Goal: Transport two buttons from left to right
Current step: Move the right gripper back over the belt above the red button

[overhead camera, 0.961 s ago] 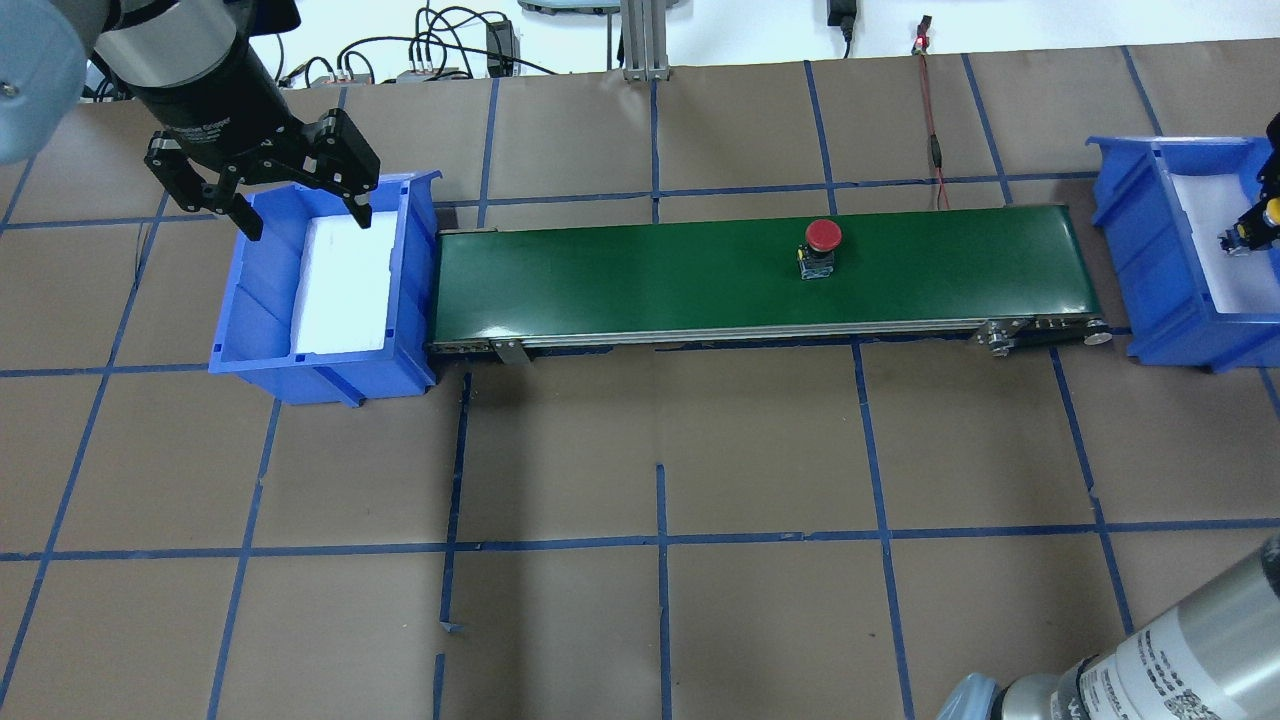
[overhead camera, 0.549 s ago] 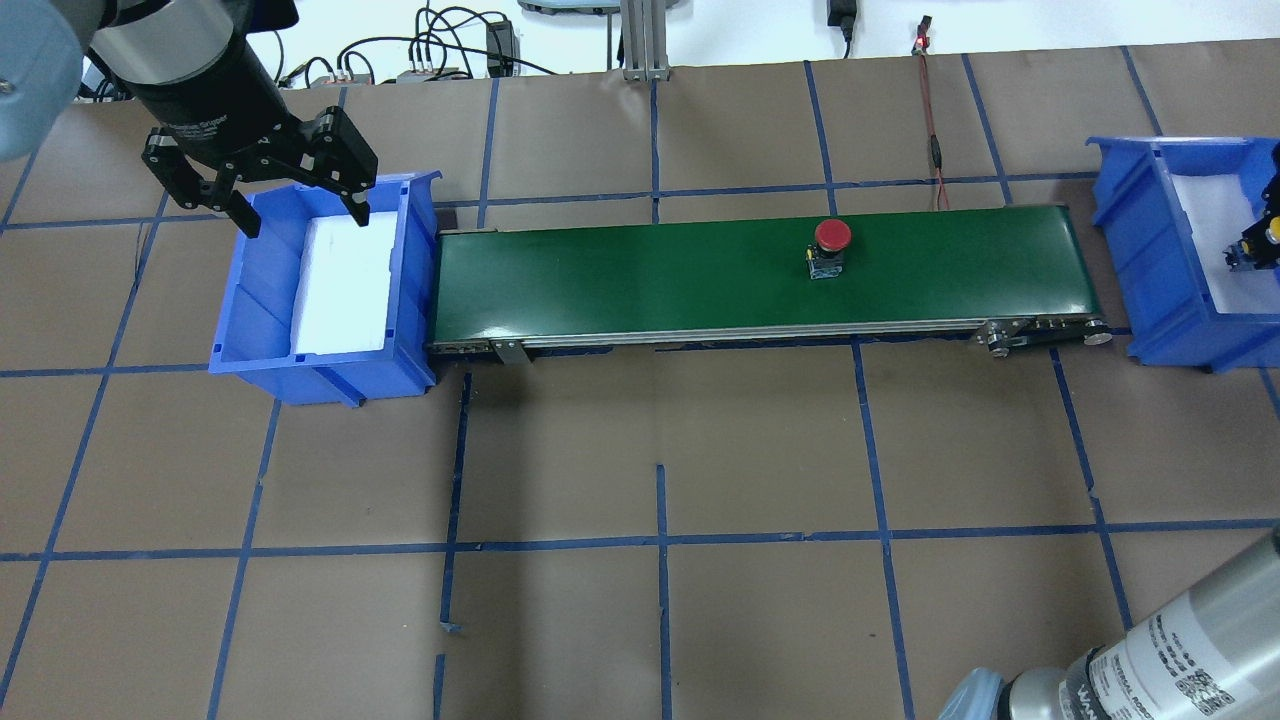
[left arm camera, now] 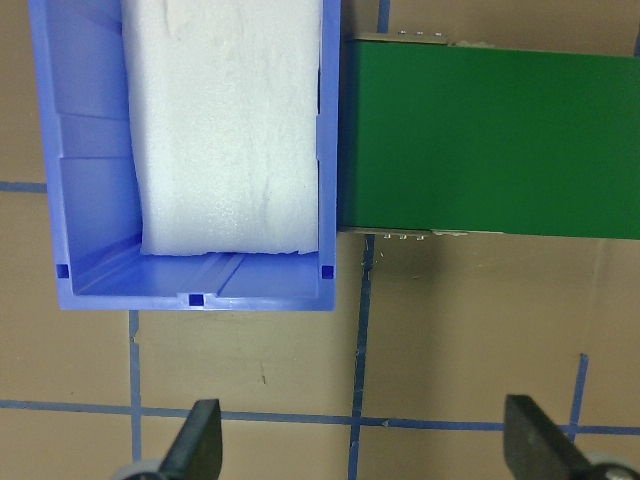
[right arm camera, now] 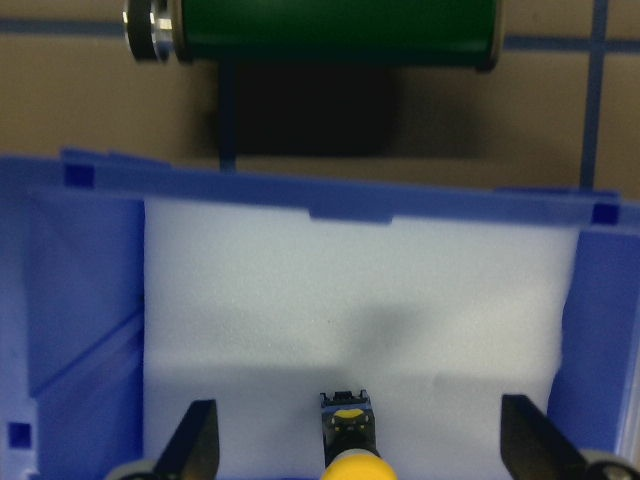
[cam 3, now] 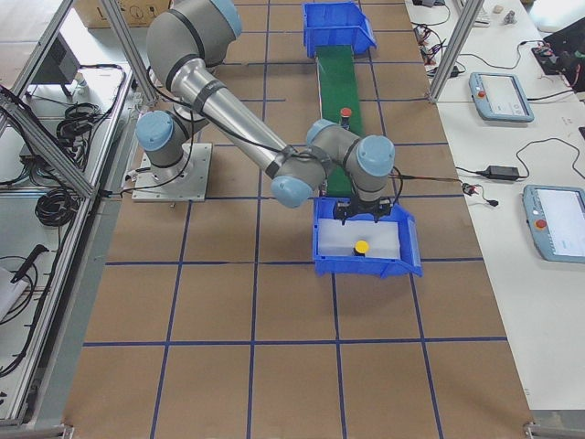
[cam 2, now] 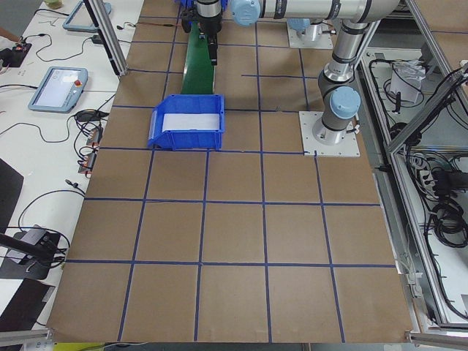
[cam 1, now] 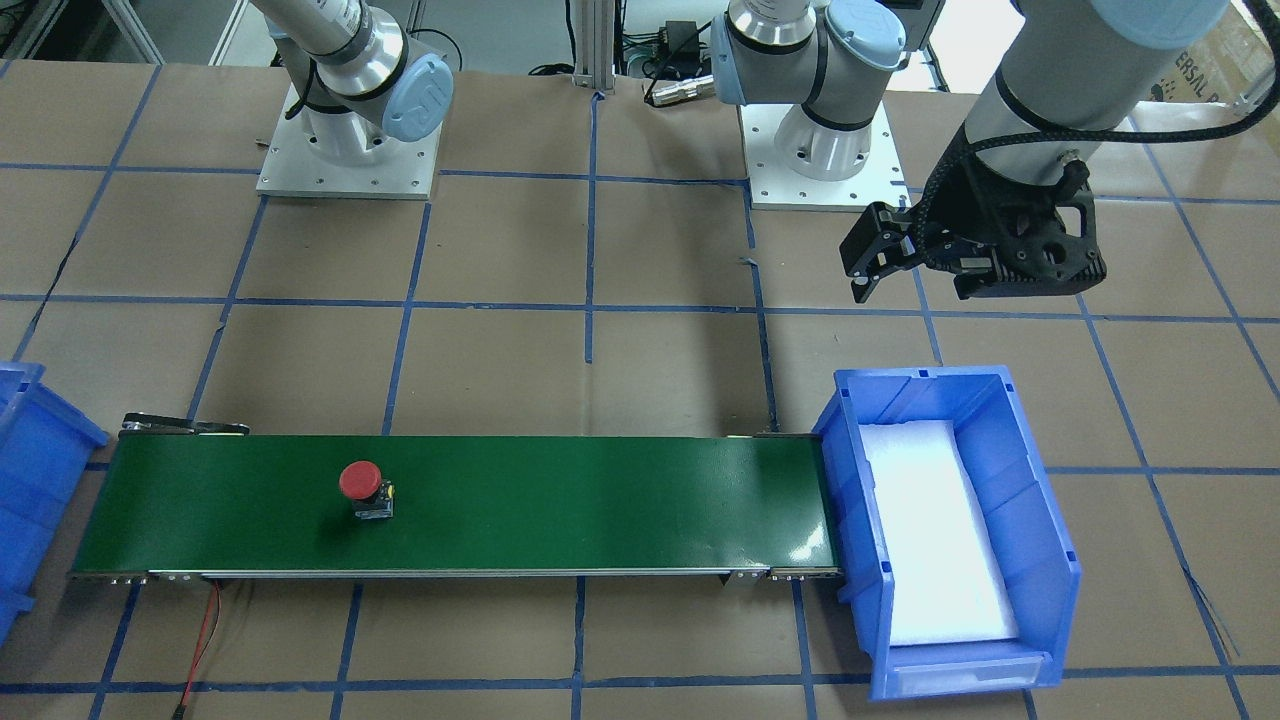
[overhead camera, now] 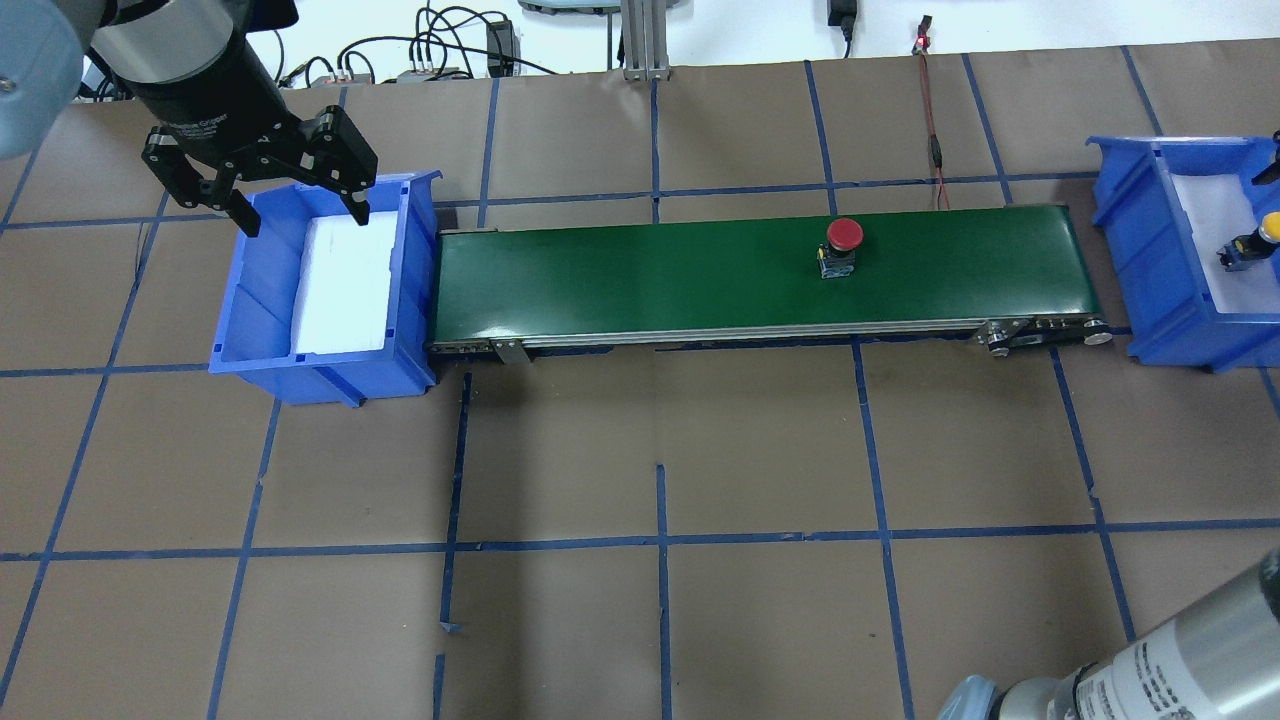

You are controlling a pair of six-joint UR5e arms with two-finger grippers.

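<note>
While hanging high near left bin, left claw (overhead camera: 303, 220): spread wide, empty, touching nothing.
Left bin (overhead camera: 230, 330): white foam inside; right wall against belt end.
Belt (overhead camera: 650, 280): open green up to red button (overhead camera: 843, 240), upright, right of middle.
Right bin (overhead camera: 1140, 260): yellow button (overhead camera: 1262, 235) on foam.
Right claw (right arm camera: 360, 440): spread wide astride yellow button, fingers well clear.

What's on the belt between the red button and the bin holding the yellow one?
Nothing: in the overhead view the green belt runs bare from the red button to its end by the blue bin.
</note>
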